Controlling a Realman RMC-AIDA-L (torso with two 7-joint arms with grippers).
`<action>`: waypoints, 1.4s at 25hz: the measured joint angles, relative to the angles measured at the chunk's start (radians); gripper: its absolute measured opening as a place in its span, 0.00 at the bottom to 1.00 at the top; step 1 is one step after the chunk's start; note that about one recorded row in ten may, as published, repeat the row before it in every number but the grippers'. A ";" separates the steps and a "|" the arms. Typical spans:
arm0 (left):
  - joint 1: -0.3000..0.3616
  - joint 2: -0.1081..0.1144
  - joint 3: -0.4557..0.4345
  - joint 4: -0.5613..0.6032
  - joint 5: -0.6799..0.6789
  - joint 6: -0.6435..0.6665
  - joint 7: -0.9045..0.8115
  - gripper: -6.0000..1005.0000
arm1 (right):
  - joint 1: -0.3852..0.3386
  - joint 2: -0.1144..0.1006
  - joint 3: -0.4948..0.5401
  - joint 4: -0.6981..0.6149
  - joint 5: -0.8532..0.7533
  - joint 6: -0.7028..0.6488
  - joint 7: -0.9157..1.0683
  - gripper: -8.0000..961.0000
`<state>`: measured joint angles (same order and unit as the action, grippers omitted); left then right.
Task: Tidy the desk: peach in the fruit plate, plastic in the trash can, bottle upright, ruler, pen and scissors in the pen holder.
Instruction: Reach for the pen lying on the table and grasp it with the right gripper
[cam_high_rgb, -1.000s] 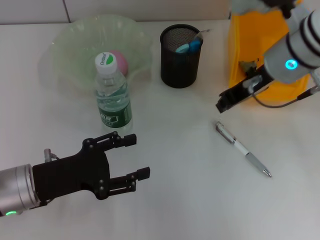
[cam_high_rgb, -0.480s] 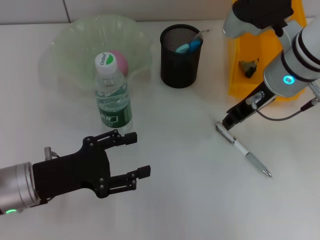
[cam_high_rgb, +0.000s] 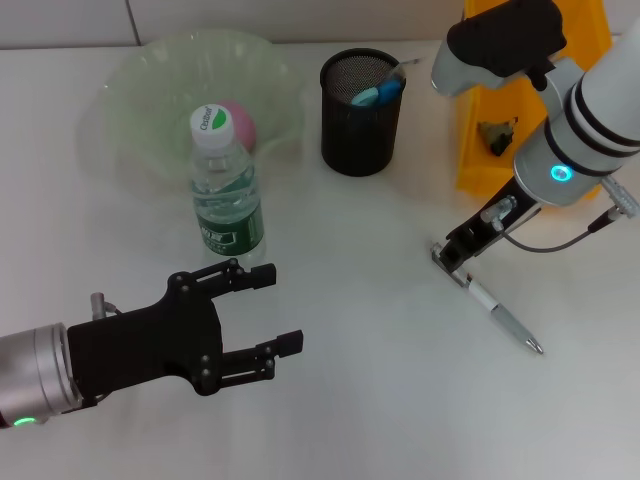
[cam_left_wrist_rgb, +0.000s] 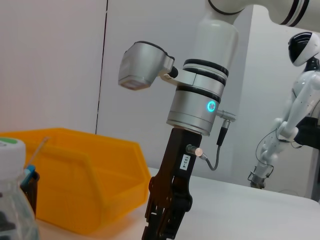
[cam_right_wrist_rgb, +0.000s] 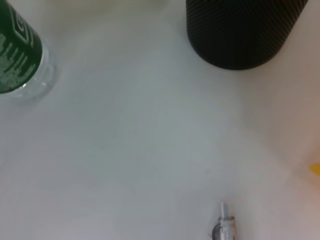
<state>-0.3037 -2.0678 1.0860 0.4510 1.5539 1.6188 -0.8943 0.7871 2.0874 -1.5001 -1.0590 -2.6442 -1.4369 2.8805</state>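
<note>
- Landmark: the black holder (cam_high_rgb: 362, 112) stands at the far middle of the worktop (cam_high_rgb: 370, 340); all places below are given from it.
- The peach (cam_high_rgb: 240, 122) lies in the plate (cam_high_rgb: 140, 95), to the left of the holder. This part looks done.
- The bottle (cam_high_rgb: 226, 190) stands upright, with cap on, left of the holder and nearer to the robot, just before the plate. This part looks done too.
- Something blue, perhaps the scissors handle, shows inside the holder with a thin stick beside it. I cannot tell surely which items these are.
- The yellow bin (cam_high_rgb: 500, 130), right of the holder, has a small dark crumpled piece inside. It may be the plastic, so that part seems finished, but this is only my judgement.
- The pen (cam_high_rgb: 490, 300) lies flat on the worktop, to the right of the holder and nearer to the robot. It is what I see left to do.
- The right pincer (cam_high_rgb: 456, 250) is low over the near-holder end of the pen, at or very close to it. If its fingers are spread or pressed together I cannot tell.
- The left pincer (cam_high_rgb: 268, 308) is spread and holds nothing. It hovers left of the holder and much nearer to the robot, just before the bottle; it seems idle.
</note>
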 joint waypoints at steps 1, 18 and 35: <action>0.000 0.000 0.001 0.000 0.000 0.000 0.000 0.78 | 0.003 0.000 -0.005 0.009 0.001 0.004 0.000 0.37; 0.001 0.000 0.002 0.000 0.000 0.002 -0.002 0.78 | 0.028 0.002 -0.032 0.077 0.007 0.033 0.006 0.36; 0.008 0.002 0.003 0.000 0.000 0.004 -0.002 0.78 | 0.029 0.003 -0.046 0.088 0.017 0.035 0.016 0.36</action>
<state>-0.2960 -2.0663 1.0891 0.4509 1.5539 1.6224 -0.8959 0.8160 2.0908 -1.5462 -0.9710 -2.6275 -1.4021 2.8963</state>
